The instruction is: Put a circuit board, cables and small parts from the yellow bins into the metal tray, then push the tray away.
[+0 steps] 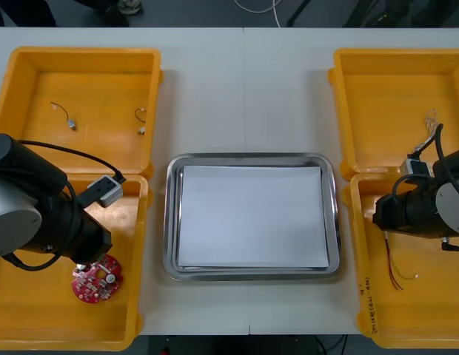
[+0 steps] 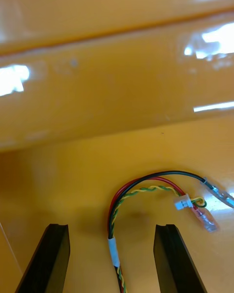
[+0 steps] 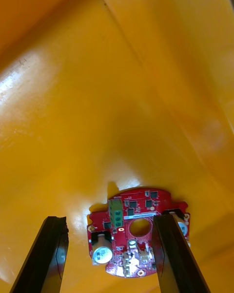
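On the counter (image 1: pixel 244 89) I count four yellow bins (image 1: pixel 96 81), two at each side, one metal tray (image 1: pixel 171 222), one round red circuit board (image 1: pixel 97 279), two small metal parts (image 1: pixel 70 124), one red and yellow cable (image 1: pixel 396 275) and a bunch of thin cables (image 1: pixel 431 122) too fine to count

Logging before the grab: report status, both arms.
Left end effector open over circuit board, near left bin. Right end effector open astride cable, near right bin. Tray holds no parts; nothing blocking.

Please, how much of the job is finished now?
Nothing done: the metal tray holds no items. In hand: open left pincer over the circuit board, open right pincer over the red and yellow cable. Left: grasping, loading, small metal parts, pushing the tray.
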Action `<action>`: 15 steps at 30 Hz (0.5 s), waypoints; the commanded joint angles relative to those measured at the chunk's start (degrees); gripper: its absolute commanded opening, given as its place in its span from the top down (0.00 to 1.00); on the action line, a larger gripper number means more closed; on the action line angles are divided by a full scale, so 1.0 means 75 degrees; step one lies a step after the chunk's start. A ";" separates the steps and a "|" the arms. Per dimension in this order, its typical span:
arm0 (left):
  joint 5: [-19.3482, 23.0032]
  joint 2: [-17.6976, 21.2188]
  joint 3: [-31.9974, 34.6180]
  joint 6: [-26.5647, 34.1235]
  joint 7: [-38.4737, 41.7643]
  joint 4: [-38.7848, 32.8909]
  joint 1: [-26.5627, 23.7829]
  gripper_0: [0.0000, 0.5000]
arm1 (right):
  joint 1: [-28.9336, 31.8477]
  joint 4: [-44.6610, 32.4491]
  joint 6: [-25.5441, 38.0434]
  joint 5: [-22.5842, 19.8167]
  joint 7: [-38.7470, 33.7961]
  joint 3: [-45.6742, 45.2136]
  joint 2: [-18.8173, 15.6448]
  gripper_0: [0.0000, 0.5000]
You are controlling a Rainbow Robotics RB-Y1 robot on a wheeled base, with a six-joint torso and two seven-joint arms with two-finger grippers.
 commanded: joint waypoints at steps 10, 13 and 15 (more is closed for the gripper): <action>-0.0345 0.0322 -0.0435 -0.0967 -0.0773 0.0443 0.0197 0.00 | 0.0338 -0.0053 -0.0330 0.0149 -0.0228 0.0216 0.0068 0.00; -0.0369 0.0380 -0.0435 -0.1189 -0.0785 0.0431 0.0385 0.00 | 0.0338 -0.0053 -0.0330 0.0161 -0.0251 0.0274 0.0068 0.00; -0.0369 0.0415 -0.0435 -0.1307 -0.0797 0.0431 0.0467 0.00 | 0.0362 -0.0053 -0.0341 0.0149 -0.0263 0.0286 0.0068 0.00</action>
